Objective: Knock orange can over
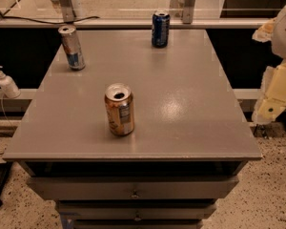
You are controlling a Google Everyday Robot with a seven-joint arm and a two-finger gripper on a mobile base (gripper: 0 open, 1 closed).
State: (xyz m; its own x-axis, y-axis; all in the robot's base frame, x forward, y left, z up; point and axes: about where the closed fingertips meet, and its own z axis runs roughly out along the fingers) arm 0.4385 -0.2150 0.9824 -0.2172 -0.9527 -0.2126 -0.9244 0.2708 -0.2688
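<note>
While orange can [119, 109] stands upright, claw [271, 109] low, right of table [181, 75], open.

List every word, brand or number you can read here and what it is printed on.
No text can be read.
orange can: label markings too blurred.
dark blue can: markings too blurred.
slim silver-and-blue can: markings too blurred.
gripper, beside the right edge of the table: no lettering visible.

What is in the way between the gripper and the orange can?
Nothing visible. The gripper hangs beyond the table's right edge; only tabletop separates it from the upright orange can. The blue can and slim can stand behind.
</note>
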